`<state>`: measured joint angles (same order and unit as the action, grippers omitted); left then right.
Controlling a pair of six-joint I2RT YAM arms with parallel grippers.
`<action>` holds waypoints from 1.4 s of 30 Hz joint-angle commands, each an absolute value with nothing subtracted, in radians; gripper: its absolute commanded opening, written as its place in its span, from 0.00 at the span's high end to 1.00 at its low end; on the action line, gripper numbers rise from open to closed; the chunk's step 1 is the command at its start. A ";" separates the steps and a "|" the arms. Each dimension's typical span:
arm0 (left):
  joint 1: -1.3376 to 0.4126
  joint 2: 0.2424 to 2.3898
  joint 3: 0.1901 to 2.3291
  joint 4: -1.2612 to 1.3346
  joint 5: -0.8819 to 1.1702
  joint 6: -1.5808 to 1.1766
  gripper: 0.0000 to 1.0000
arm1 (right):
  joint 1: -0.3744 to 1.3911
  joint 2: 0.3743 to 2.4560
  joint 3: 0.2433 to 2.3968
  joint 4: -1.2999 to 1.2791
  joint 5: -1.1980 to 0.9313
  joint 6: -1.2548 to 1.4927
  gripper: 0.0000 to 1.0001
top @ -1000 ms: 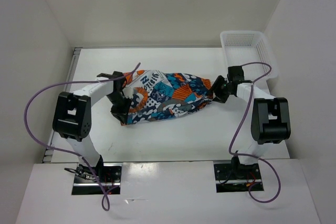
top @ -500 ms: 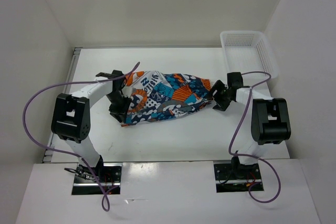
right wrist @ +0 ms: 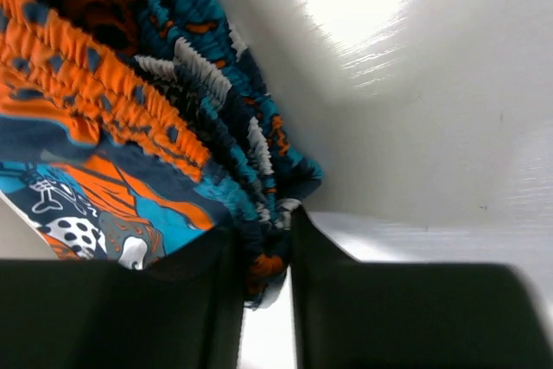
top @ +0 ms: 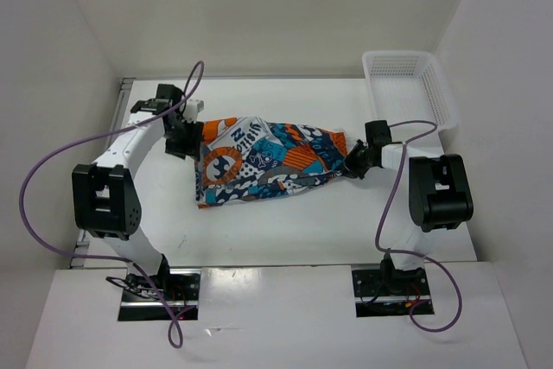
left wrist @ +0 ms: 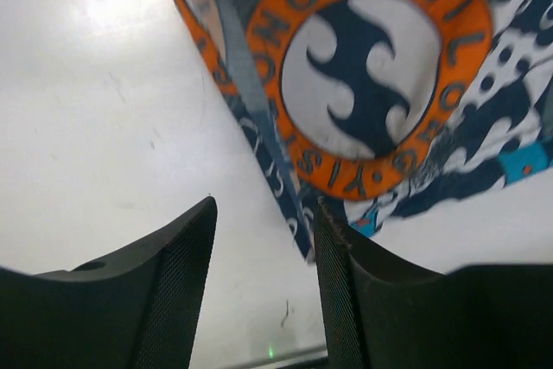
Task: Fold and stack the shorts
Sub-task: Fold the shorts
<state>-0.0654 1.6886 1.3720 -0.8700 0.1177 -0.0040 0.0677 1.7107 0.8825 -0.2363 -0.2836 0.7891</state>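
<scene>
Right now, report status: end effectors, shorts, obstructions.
Left end effector open, empty, beside shorts' left end. Right end effector shut on shorts' waistband. White mesh basket far right, clear of both.

Left arm point(top: 130, 146) is arching forward, its left gripper point(top: 183, 133) pointing down and holding both fingers point(left wrist: 173, 283) spread apart, while right arm point(top: 439, 192) is folding low and inward, its right gripper point(top: 352, 164) pinching the shorts point(right wrist: 130, 84) between its closed fingertips.
</scene>
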 commanded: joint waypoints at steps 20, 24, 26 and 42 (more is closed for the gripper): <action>-0.072 2.114 1.616 -0.482 -0.037 0.000 0.47 | 0.075 1.614 0.950 -0.282 -0.118 0.744 1.00; -0.072 2.103 1.552 -0.437 -0.071 0.000 0.47 | 0.075 1.601 0.969 -0.293 -0.085 0.724 1.00; -0.072 2.103 1.562 -0.448 -0.080 0.000 0.47 | 0.075 1.592 0.982 -0.320 -0.072 0.701 1.00; -0.100 2.022 1.572 -0.630 0.341 0.000 0.37 | 0.138 1.564 1.251 -0.498 0.152 0.493 1.00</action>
<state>-0.0784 1.9907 1.5558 -0.5842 0.2474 -0.0040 0.0883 1.5738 1.1431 -0.4557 0.0589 0.5777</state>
